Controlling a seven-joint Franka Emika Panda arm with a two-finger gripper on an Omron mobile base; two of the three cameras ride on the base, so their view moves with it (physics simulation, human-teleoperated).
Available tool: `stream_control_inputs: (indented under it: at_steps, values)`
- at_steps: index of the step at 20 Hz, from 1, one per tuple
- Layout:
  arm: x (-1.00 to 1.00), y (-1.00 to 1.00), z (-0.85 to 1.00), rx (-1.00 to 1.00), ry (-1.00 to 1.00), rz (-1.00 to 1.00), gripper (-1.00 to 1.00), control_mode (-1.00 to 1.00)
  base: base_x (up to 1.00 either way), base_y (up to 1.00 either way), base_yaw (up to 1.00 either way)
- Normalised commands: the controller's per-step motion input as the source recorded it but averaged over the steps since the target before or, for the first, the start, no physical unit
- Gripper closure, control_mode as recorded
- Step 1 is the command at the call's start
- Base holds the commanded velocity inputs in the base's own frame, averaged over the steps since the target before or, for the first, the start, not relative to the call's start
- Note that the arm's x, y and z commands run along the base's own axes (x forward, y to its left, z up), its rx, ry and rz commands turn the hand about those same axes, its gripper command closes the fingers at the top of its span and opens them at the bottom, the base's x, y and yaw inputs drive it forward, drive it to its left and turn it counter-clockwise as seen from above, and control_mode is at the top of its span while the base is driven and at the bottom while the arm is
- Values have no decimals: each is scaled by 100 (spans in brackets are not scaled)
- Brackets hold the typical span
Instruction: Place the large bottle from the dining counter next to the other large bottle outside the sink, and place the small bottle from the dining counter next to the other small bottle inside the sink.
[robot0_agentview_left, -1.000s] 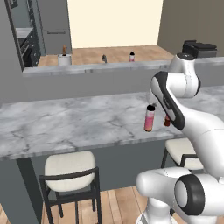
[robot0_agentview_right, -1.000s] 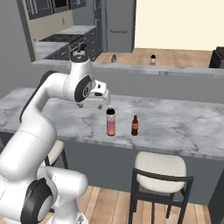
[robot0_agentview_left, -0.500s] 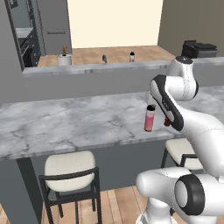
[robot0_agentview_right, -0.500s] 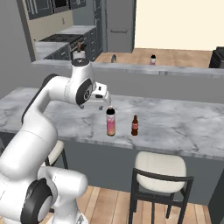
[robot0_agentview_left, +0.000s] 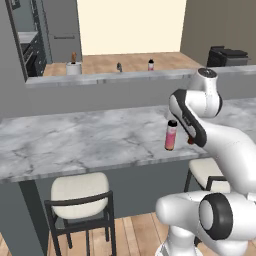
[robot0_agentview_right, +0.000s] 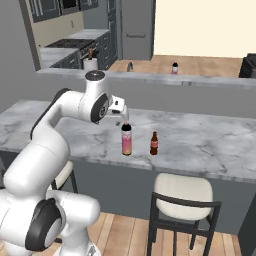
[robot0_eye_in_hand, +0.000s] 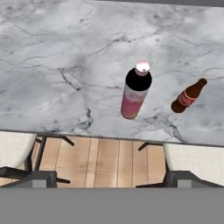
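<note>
On the white marble dining counter (robot0_agentview_right: 200, 145) the large bottle (robot0_agentview_right: 127, 140), pink with a dark top, stands upright near the front edge. Just right of it stands the small bottle (robot0_agentview_right: 154, 144), dark brown with a red label. My gripper (robot0_agentview_right: 121, 119) hangs open well above the counter, in front of and slightly left of the large bottle, holding nothing. From the hand view I look down on the large bottle (robot0_eye_in_hand: 136, 89) and the small bottle (robot0_eye_in_hand: 188, 96), both on the marble (robot0_eye_in_hand: 57, 65). From the left, the large bottle (robot0_agentview_left: 171, 135) stands just left of my forearm. The sink basin is hidden behind the far ledge.
A faucet (robot0_agentview_right: 130, 66), another bottle (robot0_agentview_right: 174, 68) and a utensil pot (robot0_agentview_right: 90, 63) stand on the far kitchen counter behind a grey ledge. White-cushioned stools (robot0_agentview_right: 182, 192) (robot0_agentview_left: 80, 190) stand under the dining counter's front edge.
My hand has eased slightly down and toward the large bottle. Both bottles stand where they were.
</note>
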Motion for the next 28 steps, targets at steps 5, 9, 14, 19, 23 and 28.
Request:
stream_control_inputs:
  at_steps: [5, 9, 14, 19, 23, 28]
  values:
    - [24, -13, -7, 0, -2, 0, -100, -100, 0, 0, 0]
    - [17, -13, -6, 0, -2, 1, -100, -100, 0, 0, 0]
    - [21, -7, -9, 0, -2, 0, -100, -100, 0, 0, 0]
    - [19, -2, -11, 0, -4, 0, -100, -100, 0, 0, 0]
    - [13, 0, -14, 0, -4, 0, -100, -100, 0, 0, 0]
    - [12, -5, -10, 0, -1, 0, -100, -100, 0, 0, 0]
